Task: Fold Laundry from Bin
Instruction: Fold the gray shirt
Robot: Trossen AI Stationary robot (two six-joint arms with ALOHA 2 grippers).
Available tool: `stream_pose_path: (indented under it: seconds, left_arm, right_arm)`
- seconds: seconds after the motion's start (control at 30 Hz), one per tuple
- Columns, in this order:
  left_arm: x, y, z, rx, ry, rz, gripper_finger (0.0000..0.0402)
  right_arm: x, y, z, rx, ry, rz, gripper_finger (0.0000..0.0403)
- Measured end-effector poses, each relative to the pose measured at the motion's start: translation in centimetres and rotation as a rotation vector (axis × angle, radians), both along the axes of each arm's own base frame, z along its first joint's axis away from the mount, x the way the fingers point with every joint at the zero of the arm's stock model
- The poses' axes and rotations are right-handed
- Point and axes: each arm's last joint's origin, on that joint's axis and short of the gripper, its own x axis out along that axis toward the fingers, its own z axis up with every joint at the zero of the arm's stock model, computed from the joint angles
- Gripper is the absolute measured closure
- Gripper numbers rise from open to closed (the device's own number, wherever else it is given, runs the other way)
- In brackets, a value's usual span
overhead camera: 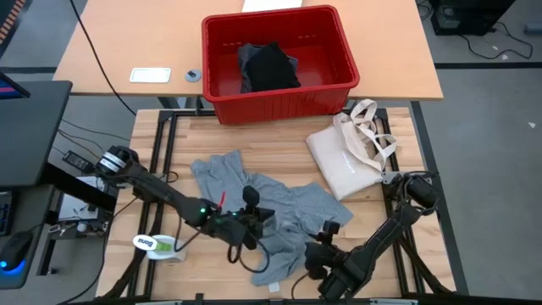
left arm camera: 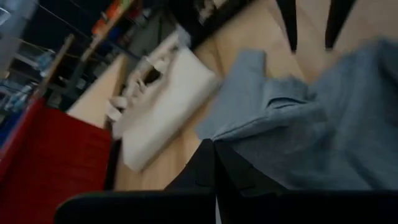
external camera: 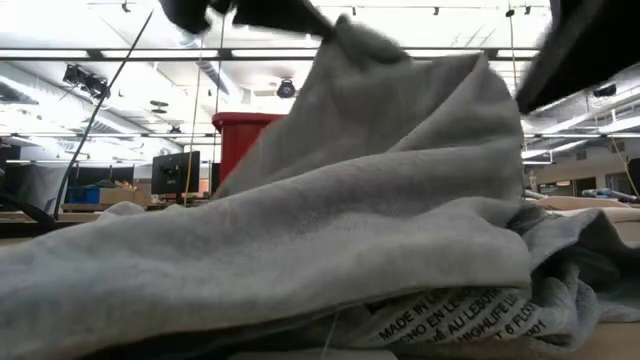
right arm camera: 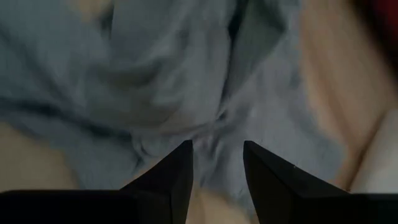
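grey T-shirt [overhead camera: 279,207] pinched in left end effector [overhead camera: 258,216]

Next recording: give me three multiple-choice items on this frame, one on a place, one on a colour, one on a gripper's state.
1. Where is the black garment?
A. in the red bin
B. on the tote bag
C. on the floor
2. What colour is the T-shirt on the table?
A. blue plaid
B. light grey
C. white
3. How is the left gripper?
A. wide open
B. out of view
C. shut on the T-shirt

Key: 1 A, it lies inside the bin's walls; 2 B, grey cloth spread on the wood; 3 C, its fingers are together with cloth lifted.
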Motion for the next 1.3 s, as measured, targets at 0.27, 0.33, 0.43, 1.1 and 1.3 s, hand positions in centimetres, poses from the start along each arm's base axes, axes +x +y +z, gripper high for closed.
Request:
stream_pose_path:
  seconds: [0.27, 0.33, 0.43, 1.1, 1.3]
  left_arm:
    - [-0.3, -0.5, 0.5, -0.015, -0.018, -0.037, 0.0401]
    - [-0.4, -0.9, 0.9, 0.014, -0.052, -0.042, 0.0401]
    - [-0.7, -1.8, 2.1, 0.068, -0.121, -0.081, 0.0401]
    - [-2.3, -2.3, 5.6, -0.023, -0.203, -0.393, 0.0401]
    - [-1.8, -1.4, 5.5, -0.042, -0.201, -0.359, 0.0401]
  right_arm:
    - [2.0, 1.0, 1.6, -0.251, -0.139, 0.209, 0.0239]
    - [2.8, 0.4, 1.6, -0.249, -0.115, 0.219, 0.0228]
    - [3.3, -0.6, 1.6, -0.269, -0.080, 0.204, 0.0208]
    - [3.2, -6.9, 2.3, -0.218, 0.035, 0.062, 0.0185]
    - [5.6, -7.8, -1.0, -0.079, -0.055, 0.209, 0.0190]
